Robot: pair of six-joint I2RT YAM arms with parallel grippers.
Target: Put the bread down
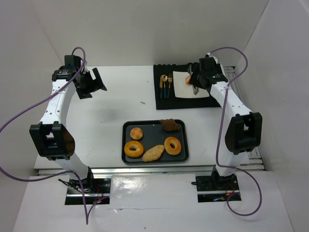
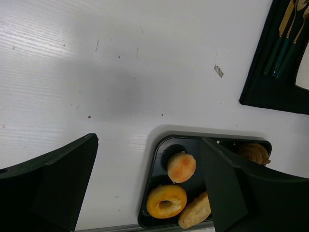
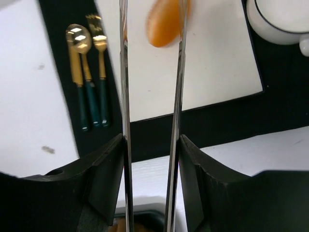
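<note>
One bread bun point(image 3: 164, 21) lies on a white square sheet point(image 3: 217, 63) on the black mat; it also shows from above point(image 1: 188, 79). My right gripper point(image 3: 152, 140) point(image 1: 197, 83) is shut on metal tongs point(image 3: 124, 96), one blade against each finger. The blades stand spread, with the bun at their tips. The right blade crosses the bun's edge and the left blade is apart from it. A second bread bun point(image 1: 136, 133) point(image 2: 181, 166) sits in the black tray point(image 1: 154, 162). My left gripper point(image 2: 147, 191) point(image 1: 91, 82) hangs open and empty above the table's left side.
The tray point(image 2: 155, 159) also holds two ring bagels point(image 1: 133, 149) point(image 1: 172, 145), an oval pastry point(image 1: 153, 153) and a dark brown pastry point(image 1: 169, 125). Gold cutlery point(image 1: 166, 85) lies on the black mat point(image 1: 164, 102). A white cup point(image 3: 280, 19) stands beside the sheet.
</note>
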